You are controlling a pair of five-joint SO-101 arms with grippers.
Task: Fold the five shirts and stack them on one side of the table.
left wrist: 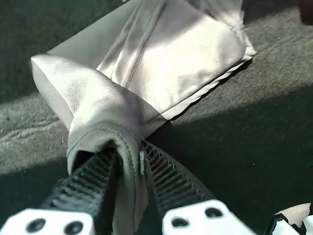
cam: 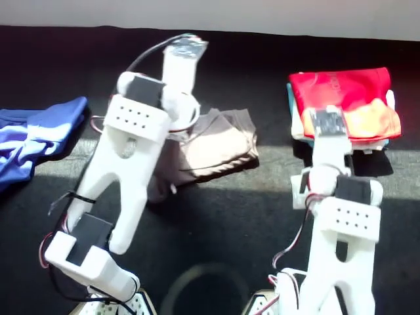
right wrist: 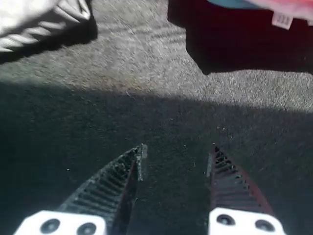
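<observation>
Grips a fold of the beige fabric shirt [left wrist: 166, 63], mid-desk, in the left claw [left wrist: 130, 151]; holds the right claw [right wrist: 177, 149] released over dark desk [right wrist: 146, 107].

No readable text, small white garment tag [right wrist: 282, 19], print illegible

Beige shirt [cam: 220, 141]: mid-table, partly folded, rumpled, mostly lying flat. 1 bunched fold of it is drawn up and pinched between the fingers of the left gripper [left wrist: 129, 154]. Blue shirt [cam: 33, 134]: unfolded, crumpled heap at the table's left edge, well apart from the beige one. Stack [cam: 341, 105] on the far right side: folded red shirt [cam: 338, 85], looking orange in the sun along its near edge, teal edge [cam: 289, 98] showing on the stack's left side.
</observation>
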